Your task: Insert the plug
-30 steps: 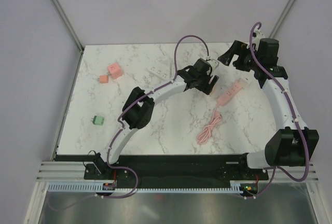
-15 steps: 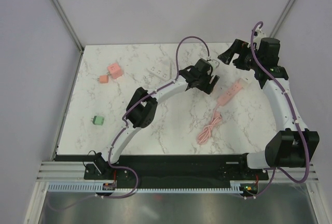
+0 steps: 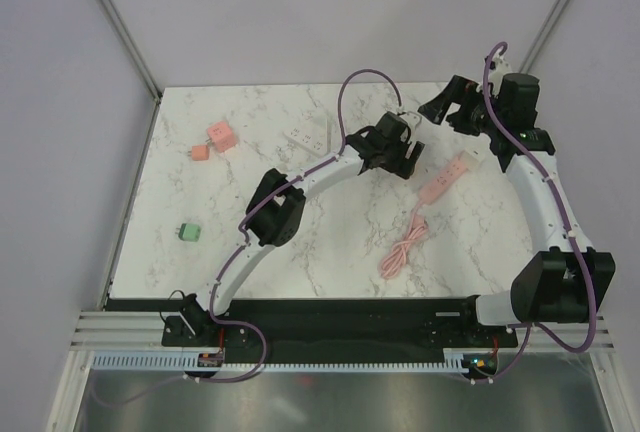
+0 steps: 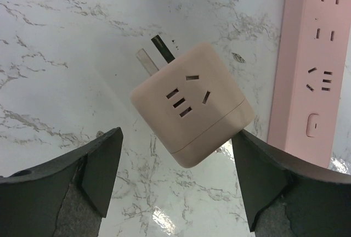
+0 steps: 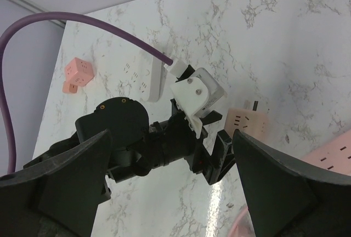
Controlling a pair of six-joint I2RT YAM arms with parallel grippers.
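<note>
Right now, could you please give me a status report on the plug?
Left hand open, straddling the cube plug on the table, not gripping. Right hand open, empty, hovering clear. Pink power strip beside plug; nothing lying between them.

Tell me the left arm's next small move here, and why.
Probably close the left gripper on the cube adapter: it sits unheld between the open jaws, prongs pointing away, with the pink power strip just beside it.

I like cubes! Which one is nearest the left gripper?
The peach cube adapter between the left gripper's open fingers, beside the pink power strip.
</note>
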